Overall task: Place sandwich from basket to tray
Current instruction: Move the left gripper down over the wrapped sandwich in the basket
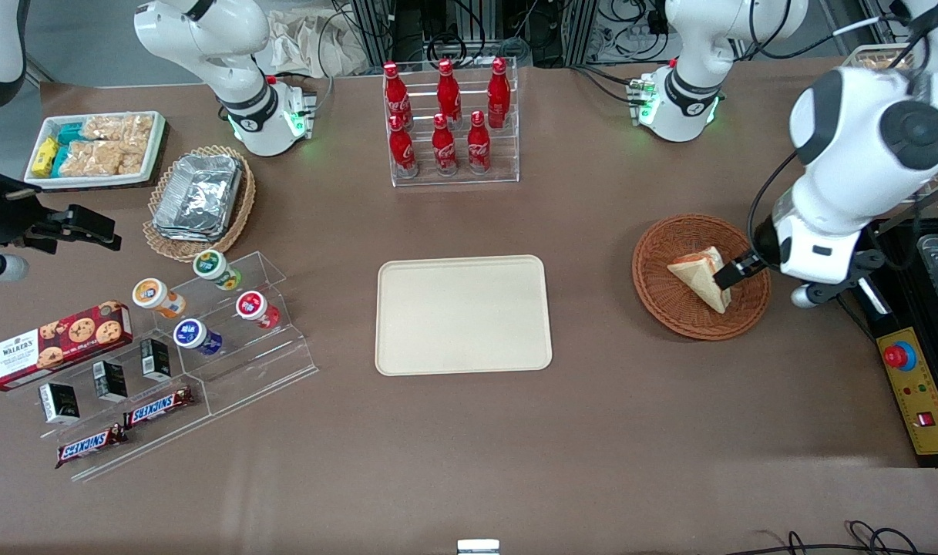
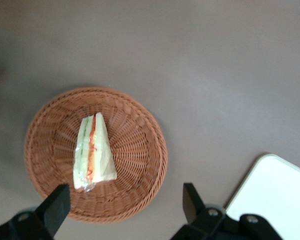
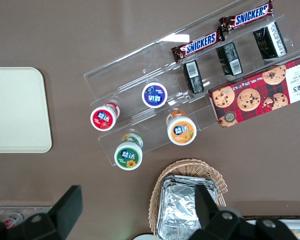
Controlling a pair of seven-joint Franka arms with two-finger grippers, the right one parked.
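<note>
The sandwich [image 2: 92, 152] lies on its side in the reddish-brown wicker basket [image 2: 140, 150], filling edge up in the wrist view, at the working arm's end of the worktop [image 1: 638, 432]. The end effector [image 2: 122, 210] hangs above the basket with fingers spread wide, clear of the bread. A good grasp likely means descending straight so the fingers straddle the wedge across its two bread faces, closing gently to avoid squashing it, and keeping clear of the woven rim. The beige tray [image 1: 463, 314] sits bare mid-worktop, well apart from the basket. Farther from the front camera than the tray stands a rack of red cola bottles [image 1: 447, 116].
</note>
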